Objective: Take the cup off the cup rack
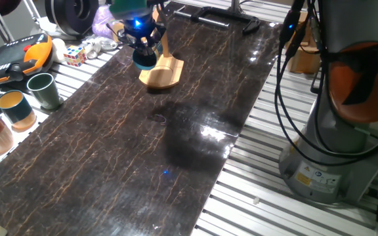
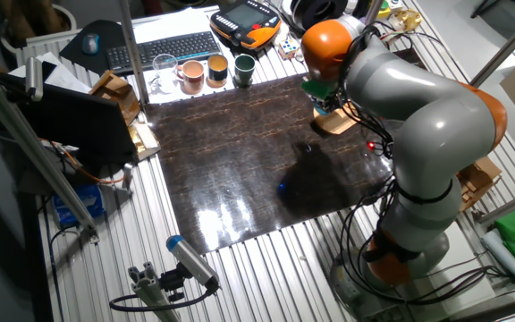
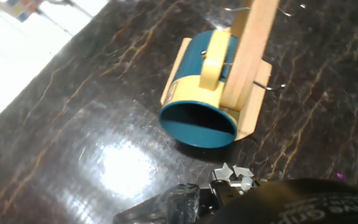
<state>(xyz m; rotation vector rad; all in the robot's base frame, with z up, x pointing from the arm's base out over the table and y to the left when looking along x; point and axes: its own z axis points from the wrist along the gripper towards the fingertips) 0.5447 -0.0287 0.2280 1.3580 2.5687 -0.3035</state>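
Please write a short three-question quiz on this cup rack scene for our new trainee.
1. True or false: the cup already stands on the dark table, clear of the cup rack.
2. In the hand view, which way does the cup's open mouth point? A) toward the camera B) away from the camera C) flat down on the table
3. Fill in: in the hand view, the cup's pale handle sits against the rack's upright ____.

Key:
1. False. The cup hangs at the rack, above its wooden base.
2. A. Its teal inside shows.
3. Post.
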